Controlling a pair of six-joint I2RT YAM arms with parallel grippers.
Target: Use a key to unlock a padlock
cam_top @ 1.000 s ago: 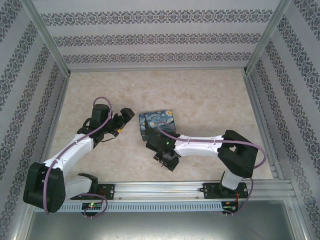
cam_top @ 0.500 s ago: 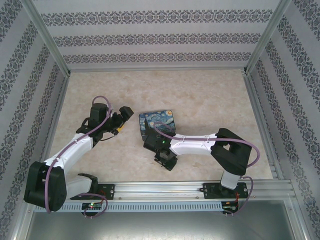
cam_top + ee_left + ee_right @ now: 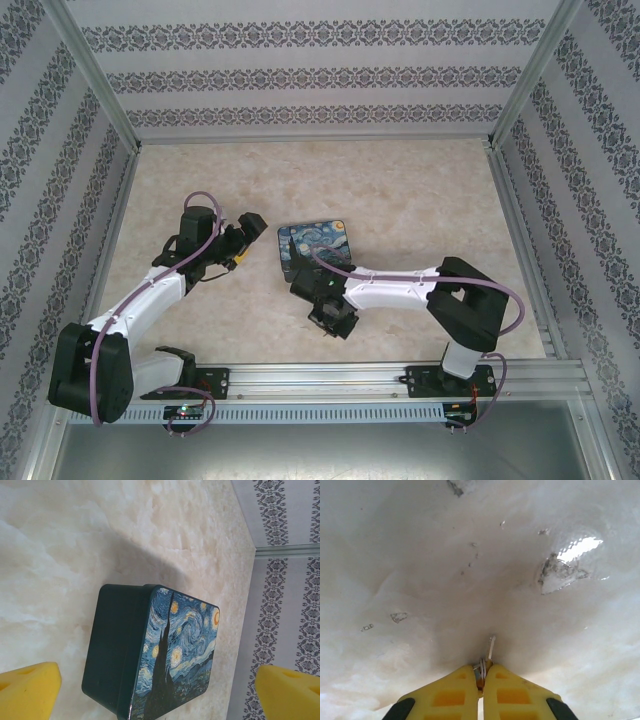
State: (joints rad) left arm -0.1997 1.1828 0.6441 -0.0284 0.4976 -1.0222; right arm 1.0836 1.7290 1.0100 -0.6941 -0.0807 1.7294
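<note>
My right gripper (image 3: 481,676) points down at the marble table, its yellow fingers (image 3: 451,694) shut on a small key. The key's silver blade (image 3: 491,647) and a wire ring stick out past the fingertips, just above the tabletop. From above, the right gripper (image 3: 331,320) sits in front of a tin box. My left gripper (image 3: 157,695) is open, its yellow pads (image 3: 27,682) standing wide apart with nothing between them. It hovers left of the tin (image 3: 246,240). The padlock is out of view.
A dark tin box with a Starry Night lid (image 3: 316,246) lies at the table's middle, between the two grippers; the left wrist camera looks at its side and lid (image 3: 182,645). Patterned walls and metal rails (image 3: 520,240) enclose the table.
The right gripper's fingers have closed on the key, and that arm has shifted slightly left. The left arm has not moved.
</note>
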